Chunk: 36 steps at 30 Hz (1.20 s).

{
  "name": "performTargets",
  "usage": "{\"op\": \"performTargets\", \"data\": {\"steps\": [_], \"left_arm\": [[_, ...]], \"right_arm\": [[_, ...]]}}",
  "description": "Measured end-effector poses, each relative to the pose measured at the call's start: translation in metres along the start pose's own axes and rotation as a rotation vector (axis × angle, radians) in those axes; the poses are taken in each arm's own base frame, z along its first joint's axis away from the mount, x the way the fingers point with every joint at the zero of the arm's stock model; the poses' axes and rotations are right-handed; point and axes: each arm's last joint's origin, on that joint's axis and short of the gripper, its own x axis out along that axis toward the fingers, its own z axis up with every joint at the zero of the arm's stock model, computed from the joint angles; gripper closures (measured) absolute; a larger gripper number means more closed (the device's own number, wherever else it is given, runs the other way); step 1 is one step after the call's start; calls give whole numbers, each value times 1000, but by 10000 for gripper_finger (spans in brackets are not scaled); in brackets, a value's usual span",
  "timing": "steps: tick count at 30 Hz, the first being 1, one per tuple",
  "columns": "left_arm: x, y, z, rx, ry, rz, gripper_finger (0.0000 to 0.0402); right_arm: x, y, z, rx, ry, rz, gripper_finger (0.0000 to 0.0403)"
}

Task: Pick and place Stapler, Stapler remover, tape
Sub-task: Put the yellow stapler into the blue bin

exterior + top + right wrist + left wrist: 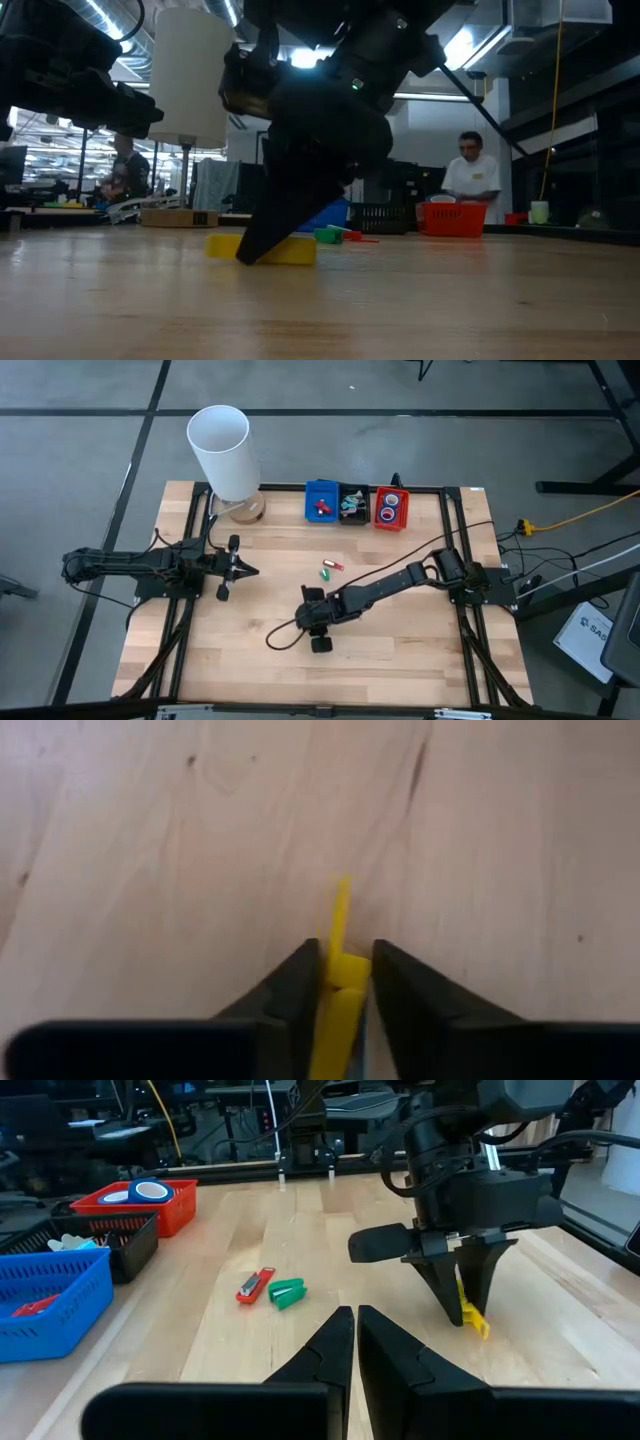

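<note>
A small, long, low yellow piece lies on the table a little right of the middle. My right gripper is down on it, shut on it, and hides it in the high view. I cannot tell what kind of piece it is. A small red piece and a green one lie side by side on the wood farther back. My left gripper hovers shut over the table's left half, touching nothing. My right gripper pinches the yellow piece's two narrow sides between its two fingers. The fingers slant down from the table's right side. A thin yellow edge sticks out beyond the fingertips. The piece rests on the table.
At the far edge stand a blue bin, a black bin and a red bin holding blue tape rolls. A tall white cylinder stands at the far left. A black cable loops near my right gripper.
</note>
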Motion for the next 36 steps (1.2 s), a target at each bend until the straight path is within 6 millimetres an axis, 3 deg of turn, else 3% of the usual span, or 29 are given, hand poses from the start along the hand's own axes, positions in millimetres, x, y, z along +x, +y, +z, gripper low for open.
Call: {"op": "performTargets", "data": {"steps": [4,11,17,29,36], "left_arm": [[0,0,0,0,0,0,386],[0,0,0,0,0,0,386],[0,0,0,0,0,-1,386],[0,0,0,0,0,0,386],[0,0,0,0,0,0,386]], "right_arm": [[0,-2,0,2,4,3,362],[-3,-10,10,32,8,116,363],[-15,-15,34,33,-69,173,363],[-53,-49,77,-13,-127,132,363],[-71,-80,91,-18,-164,136,360]]}}
